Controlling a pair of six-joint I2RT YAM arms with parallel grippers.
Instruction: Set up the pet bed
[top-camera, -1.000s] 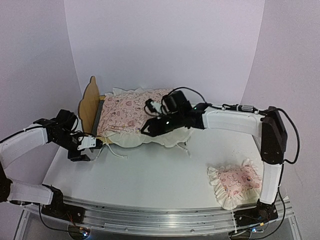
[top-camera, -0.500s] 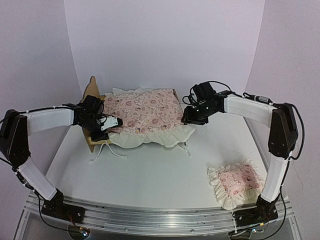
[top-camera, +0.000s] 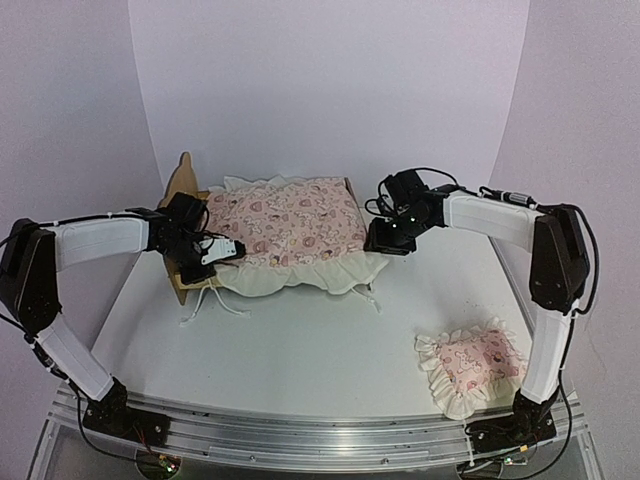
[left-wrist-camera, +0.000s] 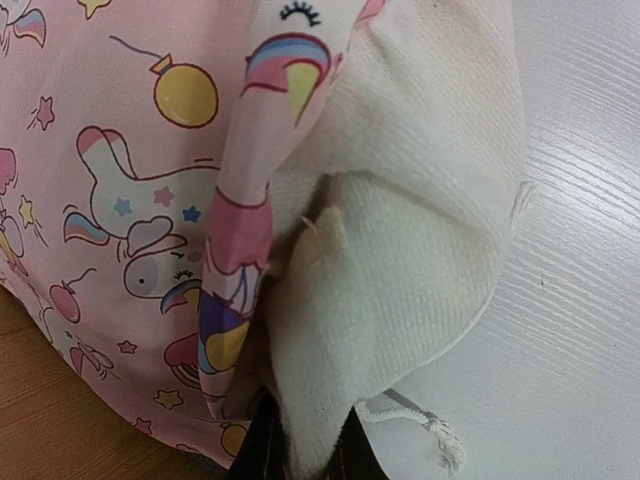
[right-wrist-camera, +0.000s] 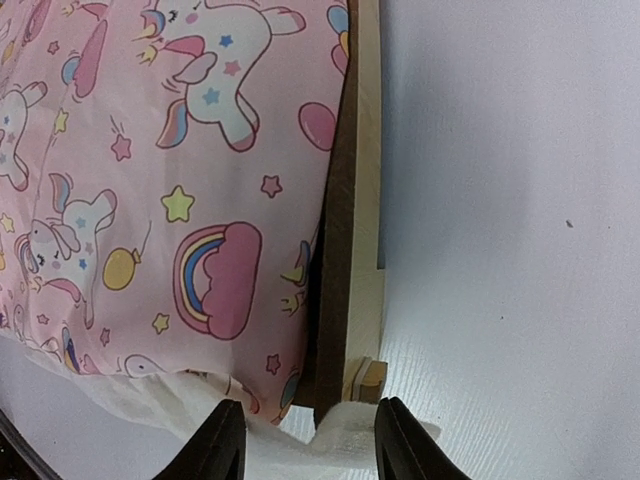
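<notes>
Top external view: the table (top-camera: 300, 345) carries the bed (top-camera: 178, 200) toward its far left corner, with the mattress (top-camera: 290, 222) on it and the pillow (top-camera: 470, 365) near the near right corner. Left gripper (top-camera: 220, 253) is clamped on the mattress's cream ruffle. Right gripper (top-camera: 385, 243) has fingers apart, empty, at the bed's foot end.
</notes>
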